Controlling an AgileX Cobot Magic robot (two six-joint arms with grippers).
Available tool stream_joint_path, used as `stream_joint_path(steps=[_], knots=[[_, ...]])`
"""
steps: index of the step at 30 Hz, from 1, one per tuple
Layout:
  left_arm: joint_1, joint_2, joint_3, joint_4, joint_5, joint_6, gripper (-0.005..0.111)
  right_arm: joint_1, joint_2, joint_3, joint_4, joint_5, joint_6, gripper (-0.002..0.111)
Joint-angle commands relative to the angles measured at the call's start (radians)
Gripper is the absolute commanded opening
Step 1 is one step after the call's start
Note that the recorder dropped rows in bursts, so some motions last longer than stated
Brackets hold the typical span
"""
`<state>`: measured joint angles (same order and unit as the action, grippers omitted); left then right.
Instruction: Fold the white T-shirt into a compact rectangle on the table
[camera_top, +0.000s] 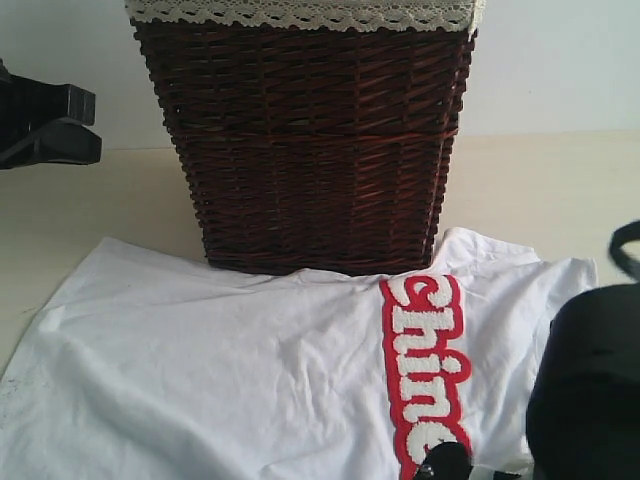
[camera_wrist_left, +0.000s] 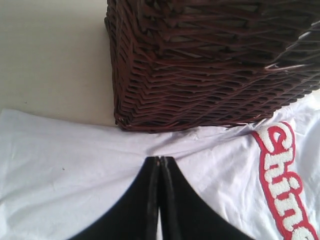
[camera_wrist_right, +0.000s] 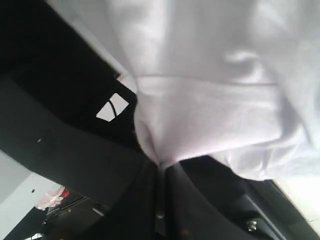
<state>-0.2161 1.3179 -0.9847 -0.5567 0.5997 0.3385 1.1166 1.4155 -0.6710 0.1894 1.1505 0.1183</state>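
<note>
The white T-shirt (camera_top: 220, 370) lies spread on the table (camera_top: 90, 200) in front of the basket, its red band with fluffy white letters (camera_top: 428, 375) running toward the near edge. My left gripper (camera_wrist_left: 160, 159) is shut with nothing between its jaws and hovers over the shirt (camera_wrist_left: 75, 160) close to the basket's base. My right gripper (camera_wrist_right: 161, 165) is shut on a bunched fold of the shirt's white cloth (camera_wrist_right: 210, 115). In the exterior view the right arm's dark body (camera_top: 585, 390) shows, at the bottom right over the shirt's edge.
A tall dark brown wicker basket (camera_top: 305, 140) with a cream lace liner (camera_top: 300, 12) stands at the back centre, touching the shirt's far edge. My black left gripper hangs at the far left. Bare table lies to the left and right of the basket.
</note>
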Motion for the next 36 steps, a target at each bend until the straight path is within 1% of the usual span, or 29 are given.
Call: stream_joint_path(steps=[1, 6, 9, 11, 13, 16, 18, 20, 21, 25, 27, 28, 29, 30, 31, 32, 33, 34, 35, 36], knots=[[-0.006, -0.001, 0.004, -0.008, -0.001, 0.006, 0.0, 0.055, -0.084, -0.112, 0.028, 0.071, -0.021, 0.0], [-0.006, -0.001, 0.004, -0.008, -0.001, 0.008, 0.0, 0.057, -0.125, -0.187, 0.072, 0.071, -0.021, 0.0], [-0.006, -0.001, 0.004, -0.008, 0.012, 0.014, 0.0, 0.057, -0.104, -0.19, 0.107, 0.071, -0.045, 0.0], [-0.006, -0.001, 0.004, -0.008, 0.02, 0.018, 0.0, 0.057, -0.079, -0.179, 0.123, 0.071, -0.075, 0.003], [-0.006, -0.001, 0.004, -0.008, 0.026, 0.021, 0.0, 0.057, -0.038, -0.145, 0.115, 0.071, -0.09, 0.012], [-0.006, -0.001, 0.004, -0.008, 0.026, 0.021, 0.0, 0.057, 0.043, -0.083, 0.062, 0.071, -0.09, 0.03], [-0.006, -0.001, 0.004, -0.01, 0.026, 0.021, 0.0, 0.057, 0.101, -0.061, -0.014, 0.071, -0.064, 0.041], [-0.006, 0.001, 0.004, -0.012, 0.026, 0.021, 0.0, 0.057, 0.137, -0.059, -0.135, 0.071, 0.033, 0.047], [-0.006, 0.001, 0.004, -0.012, 0.031, 0.021, 0.0, 0.057, 0.147, -0.059, -0.21, 0.071, 0.098, 0.047], [-0.006, 0.012, 0.004, -0.01, 0.066, 0.021, 0.0, 0.057, 0.142, -0.066, -0.441, 0.071, 0.286, 0.047], [-0.006, 0.042, 0.004, 0.018, 0.089, 0.021, 0.0, 0.055, 0.099, -0.067, -0.57, 0.071, 0.383, 0.047], [-0.006, 0.074, 0.012, 0.047, 0.093, 0.021, 0.0, 0.035, 0.064, -0.065, -0.683, 0.071, 0.504, 0.046], [-0.006, 0.089, 0.016, 0.053, 0.093, 0.021, 0.0, 0.019, 0.051, -0.063, -0.727, 0.065, 0.552, 0.044], [-0.006, 0.129, 0.022, 0.069, 0.102, 0.021, 0.0, -0.047, 0.028, -0.063, -0.788, 0.007, 0.642, 0.034], [-0.006, 0.151, 0.027, 0.083, 0.112, 0.021, 0.0, -0.09, 0.026, -0.063, -0.796, -0.047, 0.671, 0.027], [-0.006, 0.19, 0.04, 0.124, 0.123, 0.005, 0.0, -0.187, 0.027, -0.057, -0.796, -0.18, 0.698, 0.011], [-0.006, 0.212, 0.049, 0.164, 0.13, -0.027, 0.0, -0.237, 0.035, -0.052, -0.796, -0.258, 0.696, 0.003], [-0.006, 0.256, 0.07, 0.247, 0.139, -0.098, 0.0, -0.335, 0.055, -0.046, -0.801, -0.363, 0.696, 0.0], [-0.006, 0.286, 0.082, 0.318, 0.141, -0.162, 0.0, -0.445, 0.07, -0.045, -0.809, -0.437, 0.696, 0.0], [-0.006, 0.306, 0.084, 0.339, 0.141, -0.176, 0.0, -0.508, 0.08, -0.045, -0.814, -0.475, 0.696, 0.0]])
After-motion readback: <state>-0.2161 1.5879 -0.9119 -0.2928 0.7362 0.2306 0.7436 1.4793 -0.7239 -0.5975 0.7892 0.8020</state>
